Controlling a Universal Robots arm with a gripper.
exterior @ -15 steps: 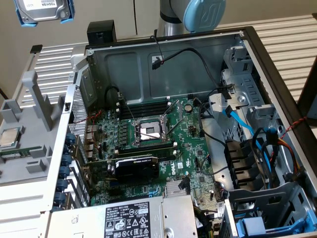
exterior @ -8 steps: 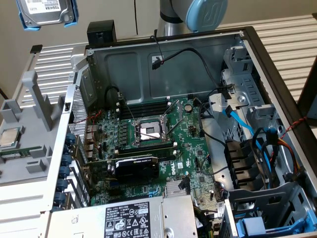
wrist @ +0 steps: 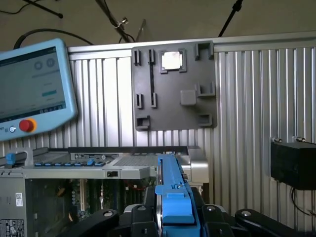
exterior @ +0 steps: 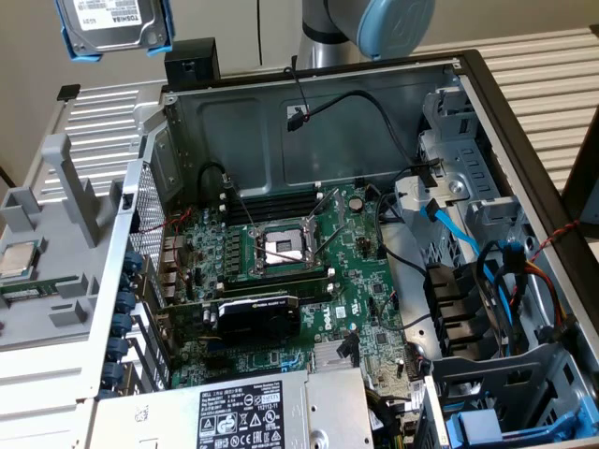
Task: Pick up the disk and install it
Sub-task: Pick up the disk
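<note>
Disk [exterior: 114, 22]: clamped edge-on in gripper [wrist: 174, 219], raised clear of computer case [exterior: 281, 131]. Pickup done; installation inside case not yet done.

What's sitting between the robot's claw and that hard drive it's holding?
Its blue carrier frame. In the wrist view the gripper is shut straight on that frame: it stands edge-on between the black fingers.
</note>
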